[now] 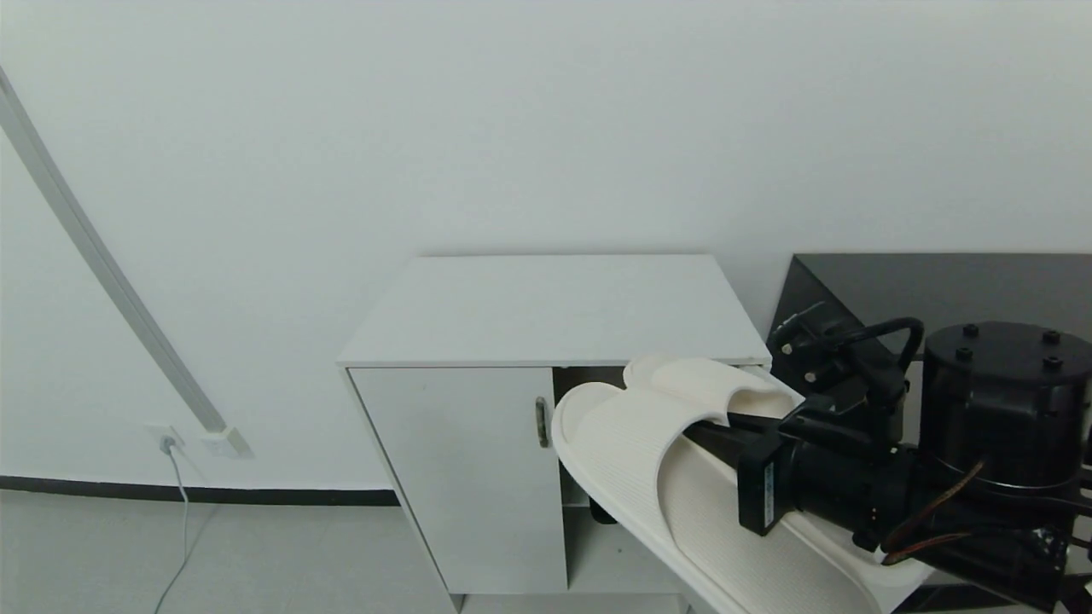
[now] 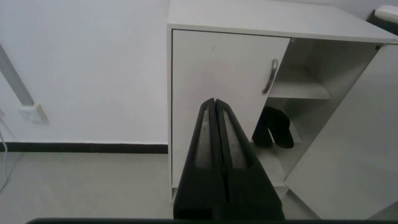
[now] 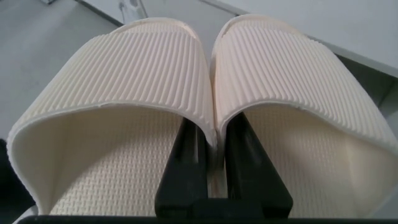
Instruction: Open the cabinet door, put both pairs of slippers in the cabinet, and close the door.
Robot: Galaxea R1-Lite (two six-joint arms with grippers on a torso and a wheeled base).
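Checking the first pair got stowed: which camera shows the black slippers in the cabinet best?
The left wrist view: the black slippers stand side by side inside the open cabinet, under its shelf. The head view catches just a dark sliver, probably theirs, behind the cream slippers. The right wrist view faces those cream slippers up close.

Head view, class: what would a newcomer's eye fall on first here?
The pair of cream slippers stands out, clamped side by side in the right gripper, in front of the white cabinet's open right half. In the left wrist view, a pair of black slippers already sits inside, beyond the shut left gripper.
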